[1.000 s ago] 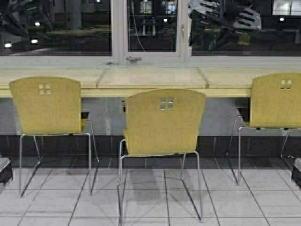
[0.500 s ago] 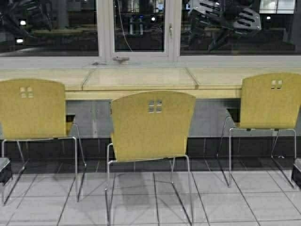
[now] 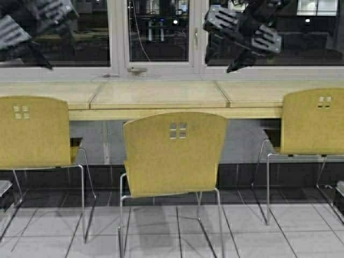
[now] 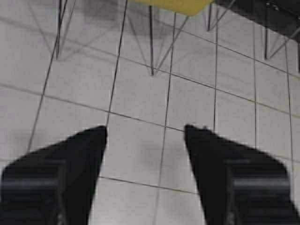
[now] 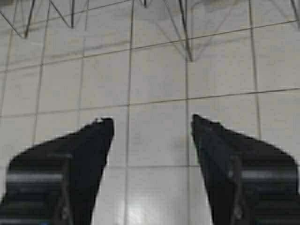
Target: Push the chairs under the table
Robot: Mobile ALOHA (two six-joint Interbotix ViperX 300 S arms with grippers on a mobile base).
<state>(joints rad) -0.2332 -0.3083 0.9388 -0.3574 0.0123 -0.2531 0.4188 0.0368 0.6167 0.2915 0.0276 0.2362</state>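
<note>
Three yellow-tan chairs stand before the long pale table (image 3: 161, 95): the middle chair (image 3: 173, 153) with its back to me and pulled out from the counter, the left chair (image 3: 32, 133), and the right chair (image 3: 314, 121). My left gripper (image 4: 145, 129) hangs open over the tiled floor, with chrome chair legs (image 4: 151, 42) and a strip of yellow seat (image 4: 173, 4) farther off. Open and holding nothing, my right gripper (image 5: 152, 119) is also above the floor, short of chair legs (image 5: 185, 28). Neither gripper touches a chair.
A window (image 3: 158, 32) runs behind the counter, with my two grippers (image 3: 242, 29) showing in front of the dark glass. Grey floor tiles (image 3: 252, 231) lie between the chairs. Dark bits of my arms sit at the lower corners (image 3: 4, 191) of the high view.
The robot has moved: the whole scene has slid left and down in the high view, and the chairs look a little larger and nearer. No chair has shifted relative to the table.
</note>
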